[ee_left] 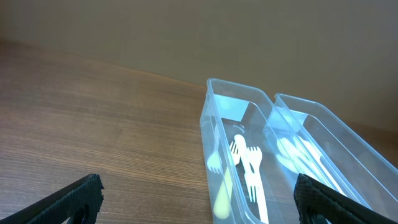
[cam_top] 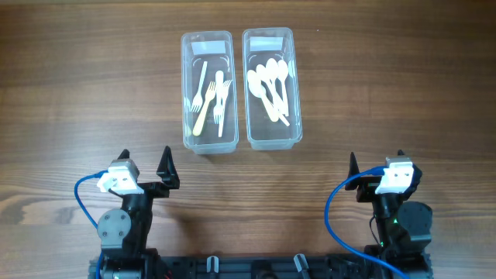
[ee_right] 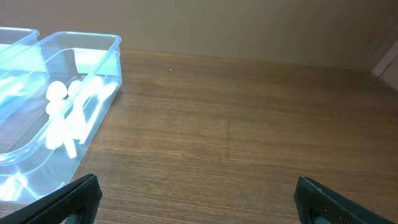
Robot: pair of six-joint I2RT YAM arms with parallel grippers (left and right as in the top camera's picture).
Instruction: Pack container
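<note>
Soft, even light from above keeps the bench (cam_top: 77, 93) bright; shadows beside the fork container (cam_top: 207, 89) are faint; pale glare sits on that container's far end — in the left wrist view its clear plastic turns bluish; nearer than it, the left gripper (ee_left: 198, 186) fingertips (ee_left: 71, 198) look dark and soft-edged; the overhead view is sharp.

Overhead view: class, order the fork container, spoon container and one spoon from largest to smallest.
1. The fork container and spoon container: alike in size, so tied.
2. One spoon: clearly smallest.
</note>
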